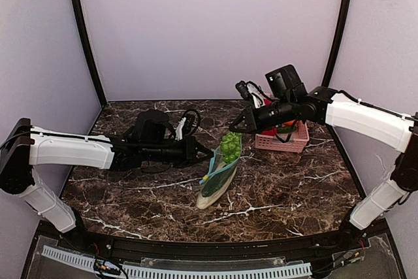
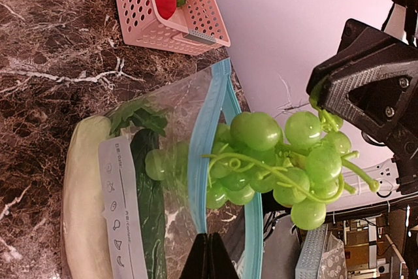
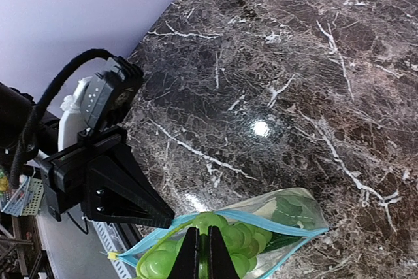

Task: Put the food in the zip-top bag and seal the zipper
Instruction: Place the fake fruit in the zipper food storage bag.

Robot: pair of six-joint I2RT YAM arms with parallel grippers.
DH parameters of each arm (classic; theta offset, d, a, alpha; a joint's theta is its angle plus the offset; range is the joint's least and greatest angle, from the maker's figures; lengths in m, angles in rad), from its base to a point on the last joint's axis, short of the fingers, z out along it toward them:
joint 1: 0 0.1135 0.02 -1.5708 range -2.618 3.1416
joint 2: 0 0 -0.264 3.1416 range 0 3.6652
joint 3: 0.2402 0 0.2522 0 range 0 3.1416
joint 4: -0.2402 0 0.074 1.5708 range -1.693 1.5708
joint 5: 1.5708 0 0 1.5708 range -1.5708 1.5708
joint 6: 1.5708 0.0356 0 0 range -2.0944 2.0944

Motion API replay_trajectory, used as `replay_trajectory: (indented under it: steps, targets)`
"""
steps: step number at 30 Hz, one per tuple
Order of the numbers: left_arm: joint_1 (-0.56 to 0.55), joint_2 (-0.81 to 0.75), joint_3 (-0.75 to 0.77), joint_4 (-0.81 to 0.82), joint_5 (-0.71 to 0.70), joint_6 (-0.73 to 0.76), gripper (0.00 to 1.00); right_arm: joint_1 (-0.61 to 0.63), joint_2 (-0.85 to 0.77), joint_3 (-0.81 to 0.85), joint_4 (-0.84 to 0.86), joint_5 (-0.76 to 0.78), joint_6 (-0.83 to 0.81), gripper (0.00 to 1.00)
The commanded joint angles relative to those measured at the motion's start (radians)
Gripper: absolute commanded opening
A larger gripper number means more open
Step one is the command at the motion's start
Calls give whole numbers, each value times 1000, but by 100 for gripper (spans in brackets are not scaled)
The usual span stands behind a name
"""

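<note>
Right end effector [image 3: 200, 232] tight on grapes [image 3: 230, 241]

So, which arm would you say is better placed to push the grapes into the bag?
Probably right: the right gripper holds the grapes at the bag mouth; the left gripper pinches the zipper.

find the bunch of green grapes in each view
top external: grapes at centre, at the far end of the zip-top bag
left wrist: grapes right of centre, halfway through the bag mouth
right wrist: grapes bottom centre, at the right hand
shared landmark: the teal-blue zipper
</note>
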Motion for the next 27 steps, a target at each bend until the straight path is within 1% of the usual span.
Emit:
replay_trajectory:
  steps: [1,6,17,27]
  targets:
    - [-4,-22,-2,10,1,1,1,9,-11,40,-20,90,-36,0]
    - [-5,-21,-1,9,-1,1,1,35,11,26,-21,94,-29,0]
    - [-5,-19,1,11,3,0,1,139,54,-43,16,101,27,0]
    - [-5,-17,2,14,5,0,1,188,84,-94,47,112,84,0]
